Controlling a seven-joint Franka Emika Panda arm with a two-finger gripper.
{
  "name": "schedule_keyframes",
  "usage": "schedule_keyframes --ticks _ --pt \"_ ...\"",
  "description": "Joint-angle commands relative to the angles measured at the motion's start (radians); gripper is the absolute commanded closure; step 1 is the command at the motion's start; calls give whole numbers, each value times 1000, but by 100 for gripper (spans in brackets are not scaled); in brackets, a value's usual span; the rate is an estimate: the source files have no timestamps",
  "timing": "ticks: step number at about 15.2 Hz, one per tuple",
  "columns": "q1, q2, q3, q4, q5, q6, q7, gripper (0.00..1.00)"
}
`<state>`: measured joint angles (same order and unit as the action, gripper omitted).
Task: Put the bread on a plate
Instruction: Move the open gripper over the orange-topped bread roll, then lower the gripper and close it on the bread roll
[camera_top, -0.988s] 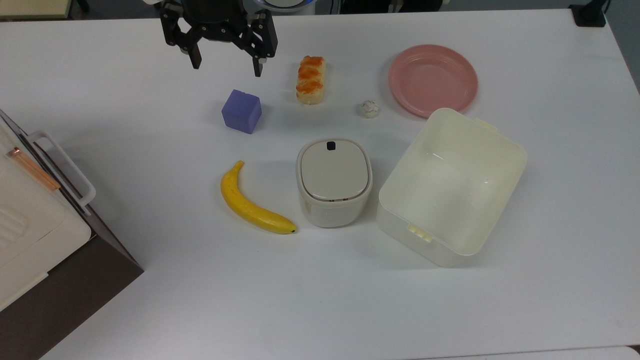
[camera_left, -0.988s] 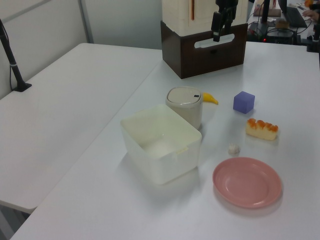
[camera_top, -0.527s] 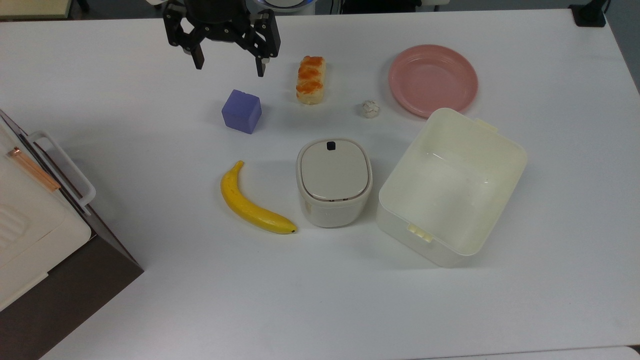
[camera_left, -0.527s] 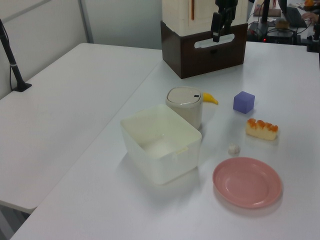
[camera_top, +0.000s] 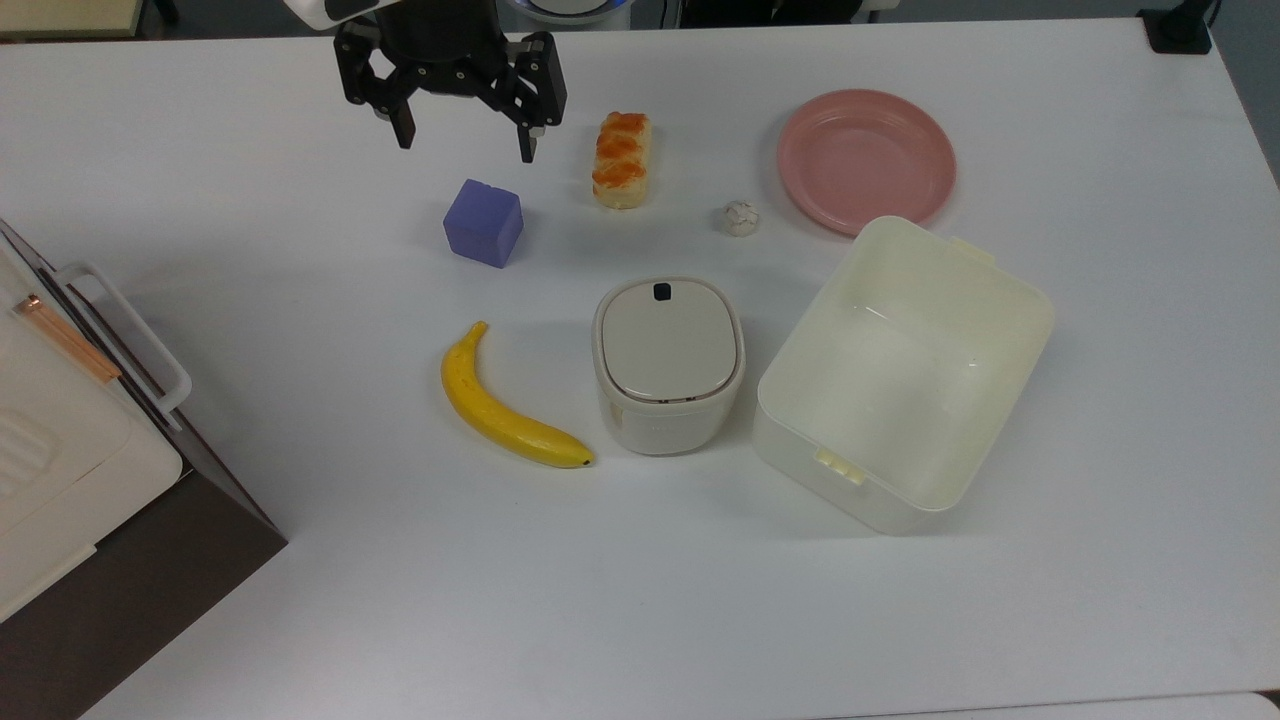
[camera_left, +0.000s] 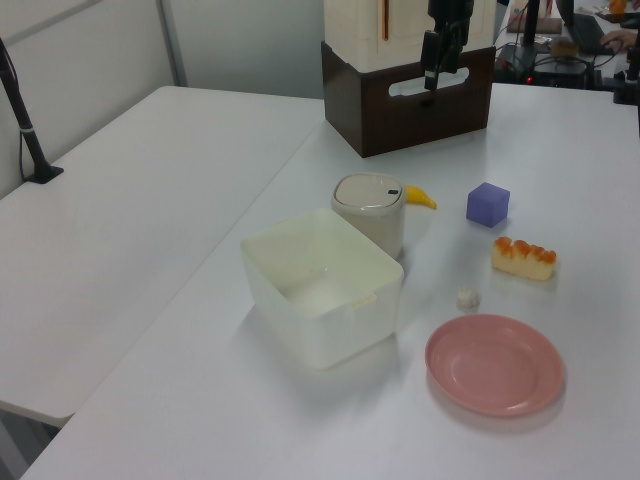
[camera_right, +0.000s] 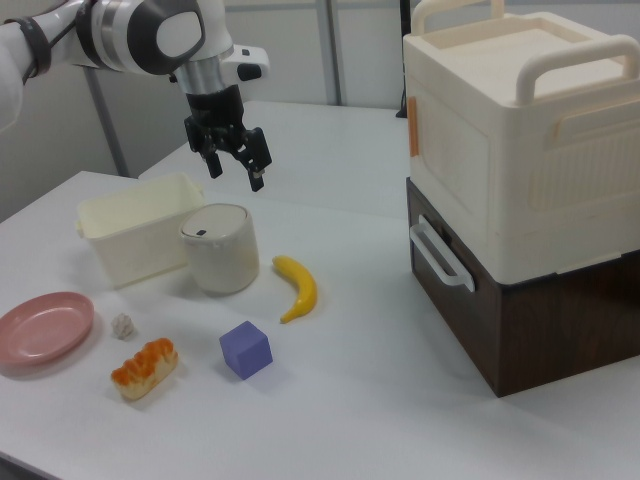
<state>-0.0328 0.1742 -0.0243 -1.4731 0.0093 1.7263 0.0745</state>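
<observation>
Top view, left to right. Stacked cream-and-brown boxes (camera_top: 90, 470) sit far from the gripper (camera_top: 466, 142), at the top view's lower left. Gripper hangs above the table (camera_top: 300, 620), fingers spread wide, nothing between them. Purple cube (camera_top: 484, 222) lies just below it in the top view, nearest object; banana (camera_top: 505, 408) further down. The bread (camera_top: 622, 159) lies flat on the table just to the gripper's right in the top view, bare table between them. Lidded cream canister (camera_top: 668, 365) is below the bread, well apart. Small white wrinkly ball (camera_top: 741, 217) sits between bread and the plate (camera_top: 866, 158); plate is empty, further right. Cream tub (camera_top: 905, 372) is lower right, its corner close to the plate rim. Versus 1.0 s ago: gripper has shifted slightly right and down in the top view, toward the bread; all objects unmoved.
</observation>
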Motion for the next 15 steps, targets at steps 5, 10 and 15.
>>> schedule_keyframes --ticks 5,10,15 --pt "51 -133 -13 -186 1 -14 -24 0" --pt "79 -225 -13 -358 14 -2 -13 0" --pt "125 -292 -9 -590 24 99 -15 0"
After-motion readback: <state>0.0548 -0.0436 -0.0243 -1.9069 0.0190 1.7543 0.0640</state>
